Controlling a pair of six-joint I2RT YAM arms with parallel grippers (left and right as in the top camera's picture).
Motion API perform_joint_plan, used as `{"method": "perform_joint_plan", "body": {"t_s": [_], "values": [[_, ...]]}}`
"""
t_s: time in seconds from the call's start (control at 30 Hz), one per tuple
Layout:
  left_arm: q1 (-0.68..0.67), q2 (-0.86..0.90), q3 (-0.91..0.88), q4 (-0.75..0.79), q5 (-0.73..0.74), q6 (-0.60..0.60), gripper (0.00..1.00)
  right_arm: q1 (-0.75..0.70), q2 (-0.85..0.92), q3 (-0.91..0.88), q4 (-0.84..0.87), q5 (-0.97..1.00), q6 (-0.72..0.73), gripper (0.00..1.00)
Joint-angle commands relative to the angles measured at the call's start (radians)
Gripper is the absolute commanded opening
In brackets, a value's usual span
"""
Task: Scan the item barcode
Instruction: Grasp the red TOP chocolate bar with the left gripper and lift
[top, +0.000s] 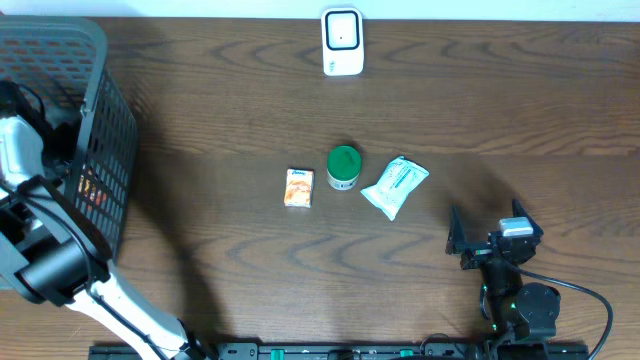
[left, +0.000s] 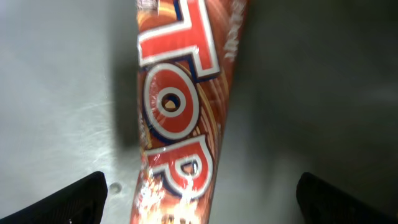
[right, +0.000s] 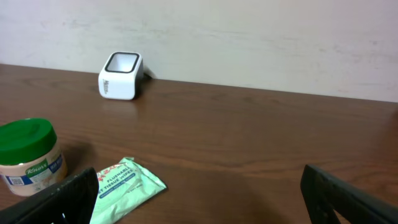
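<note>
The white barcode scanner (top: 341, 41) stands at the table's far edge and also shows as the scanner (right: 121, 76) in the right wrist view. My left arm reaches into the grey basket (top: 100, 110). There my left gripper (left: 199, 202) is open over a red snack packet (left: 177, 106) lettered "TOP", which lies on the basket floor between the spread fingers, touching neither. My right gripper (top: 490, 240) rests open and empty at the front right; its fingertips (right: 62, 199) frame bare table.
In mid-table lie an orange box (top: 298, 187), a green-lidded jar (top: 343, 167) and a pack of wipes (top: 395, 186). The jar (right: 28, 152) and wipes (right: 124, 186) sit left of my right gripper. The basket's walls enclose my left gripper.
</note>
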Motion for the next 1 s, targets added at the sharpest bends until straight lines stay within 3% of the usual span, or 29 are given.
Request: {"method": "perform_joint_plan", "body": {"t_s": [0.0,0.57,0.9,0.97], "values": [[0.005,0.018,-0.001,-0.002,-0.005,-0.036,0.98,0.001,-0.005,-0.001,-0.004,0.001,-0.008,0.99],[0.005,0.074,-0.012,-0.007,-0.014,-0.036,0.99,0.001,-0.005,-0.001,-0.004,0.001,-0.008,0.99],[0.005,0.084,-0.01,-0.037,-0.146,-0.032,0.46,0.001,-0.005,-0.001,-0.004,0.001,-0.008,0.99],[0.01,0.074,0.003,-0.053,-0.183,-0.023,0.39,0.001,-0.005,-0.001,-0.004,0.001,-0.008,0.99]]}}
